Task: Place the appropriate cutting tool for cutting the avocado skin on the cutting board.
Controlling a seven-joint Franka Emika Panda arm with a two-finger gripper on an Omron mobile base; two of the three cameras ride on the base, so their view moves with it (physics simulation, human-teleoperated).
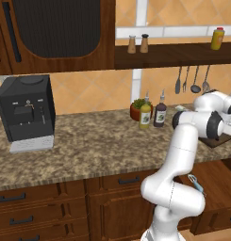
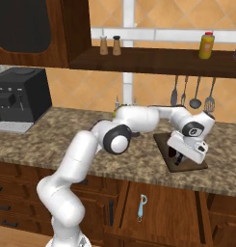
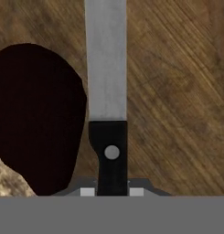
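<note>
While over the board: gripper (image 2: 179,155) is clamped on the knife (image 3: 106,82)
Knife: lies over the cutting board (image 3: 177,91)
Avocado (image 3: 38,114): at 9 o'clock, just beside the blade

Even, soft rendered light, no glare. Base views are slightly coarse and pixelated. The avocado (image 3: 38,116) reads as near-featureless black; wood grain stays sharp.

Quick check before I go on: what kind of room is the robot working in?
A home kitchen, by the look of it: granite counter over wooden drawers, a coffee machine, utensils hanging on the tiled wall.
</note>
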